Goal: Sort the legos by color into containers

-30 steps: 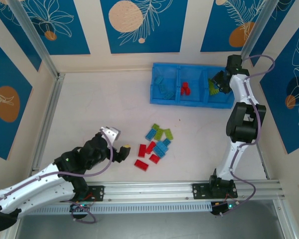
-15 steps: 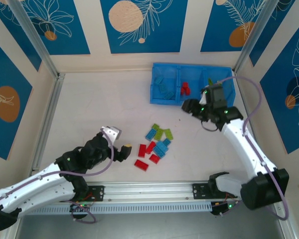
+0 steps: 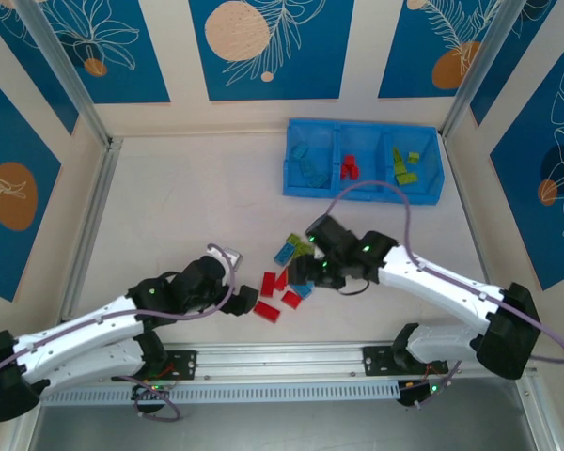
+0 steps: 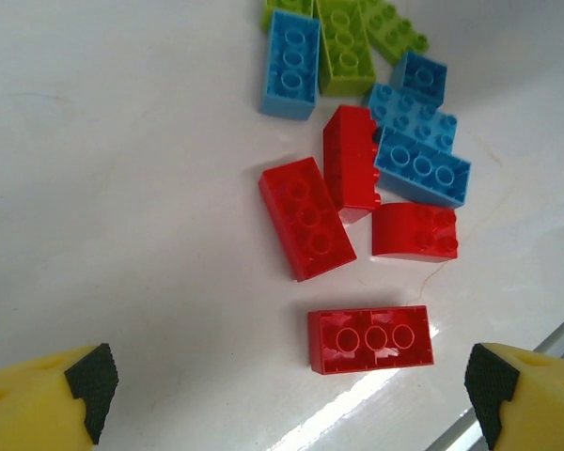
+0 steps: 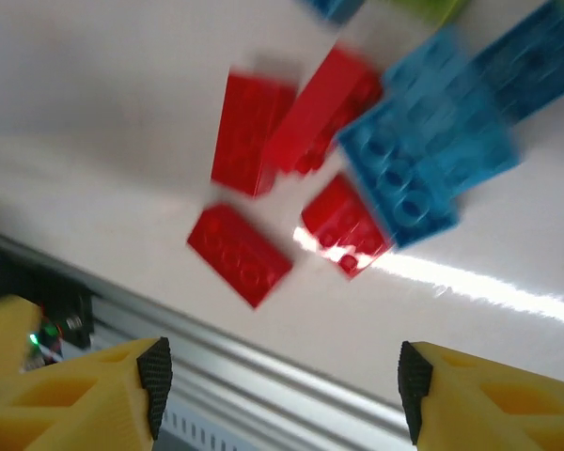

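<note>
Left tool (image 4: 289, 387) wide, red legos (image 4: 305, 218) just ahead, right tool (image 5: 282, 385) over them

Red bricks (image 5: 252, 132): four, loose on the table (image 5: 94, 113), blurred.
Blue bricks (image 5: 423, 160): bunched just right of the red, touching them.
Claw (image 5: 277, 385): yellow fingers (image 5: 85, 395) wide apart, nothing between them.
</note>
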